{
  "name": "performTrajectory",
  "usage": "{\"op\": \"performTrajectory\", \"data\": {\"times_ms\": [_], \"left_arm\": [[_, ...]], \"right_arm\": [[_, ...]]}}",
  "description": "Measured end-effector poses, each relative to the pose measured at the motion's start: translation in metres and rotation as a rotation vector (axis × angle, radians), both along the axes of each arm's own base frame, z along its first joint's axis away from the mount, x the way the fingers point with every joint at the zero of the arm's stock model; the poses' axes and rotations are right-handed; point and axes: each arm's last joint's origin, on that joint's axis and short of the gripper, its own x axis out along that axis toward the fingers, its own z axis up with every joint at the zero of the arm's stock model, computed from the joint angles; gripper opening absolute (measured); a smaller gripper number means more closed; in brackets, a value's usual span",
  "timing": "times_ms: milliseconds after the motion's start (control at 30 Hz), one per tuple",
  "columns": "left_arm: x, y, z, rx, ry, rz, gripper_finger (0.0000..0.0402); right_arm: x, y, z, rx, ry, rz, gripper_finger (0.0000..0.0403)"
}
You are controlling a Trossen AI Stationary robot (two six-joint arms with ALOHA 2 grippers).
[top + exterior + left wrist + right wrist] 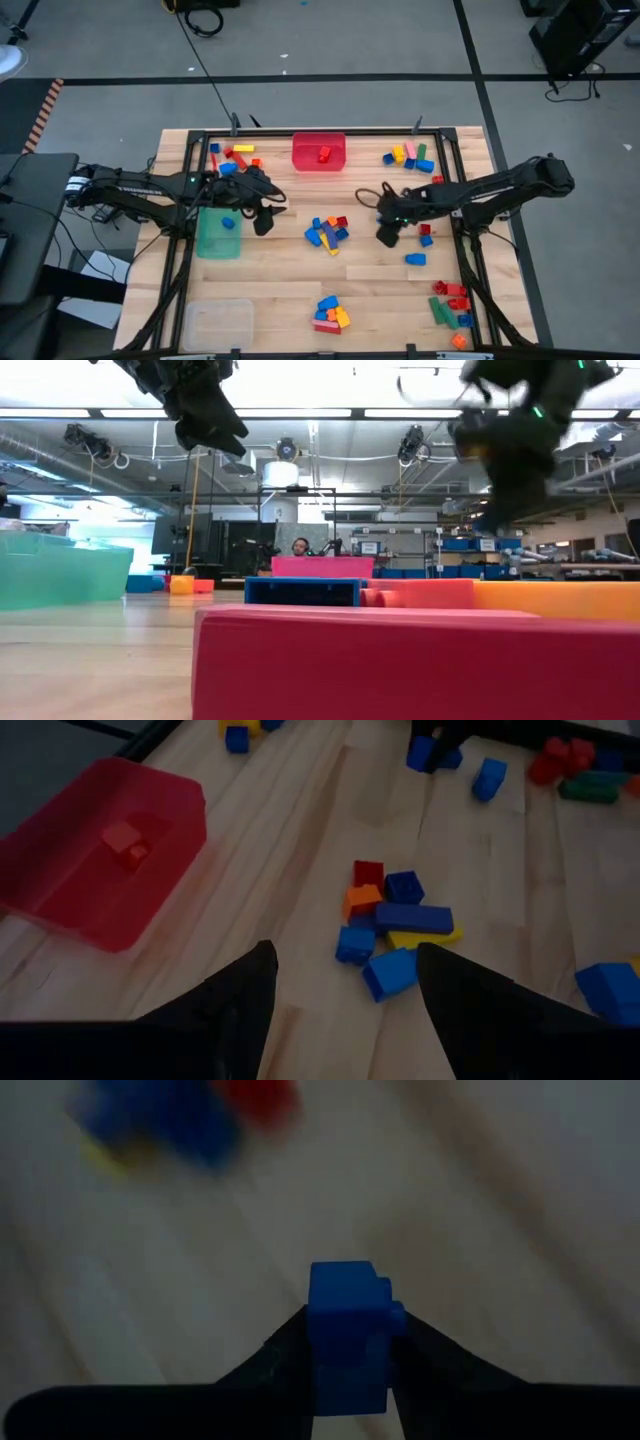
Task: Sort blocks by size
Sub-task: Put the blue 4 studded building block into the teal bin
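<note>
Blocks lie in loose groups on the wooden table: a blue, red and yellow pile (327, 232) in the middle, which also shows in the left wrist view (395, 925), and others toward the edges. My right gripper (388, 236) hangs right of that pile, well above the table, shut on a small blue block (347, 1330). My left gripper (262, 222) hovers open left of the pile, beside the green bin (218, 232), its fingers (250, 990) holding nothing. My right gripper pinches the small blue block by two opposite sides (318, 1342) between its two fingers. The fingers slant downward from above. The block sticks out past the fingertips and is lifted clear of the table.
A red bin (319, 152) with a red block in it stands at the far middle, and a clear bin (217, 322) at the near left. More blocks lie at the far left (232, 158), far right (408, 158), near right (450, 300) and near middle (330, 314).
</note>
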Motion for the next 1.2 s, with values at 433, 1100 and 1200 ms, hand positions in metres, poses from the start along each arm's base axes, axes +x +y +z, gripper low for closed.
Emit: {"op": "performTrajectory", "data": {"times_ms": [433,1100,1200], "left_arm": [[0.004,0.0,0.005,0.023,-0.06,-0.012,0.0248],[0.053,-0.005,0.025,0.699,-0.37,-0.286,0.0248],[0.063,-0.008,0.024,0.765,-0.421,-0.293,0.0248]], "right_arm": [[0.04,-0.005,0.07,-0.085,-0.729,-0.017,0.0105],[0.047,-0.009,0.098,0.052,-1.036,0.013,0.0109],[0.047,-0.008,0.099,0.058,-1.045,0.023,0.0109]]}}
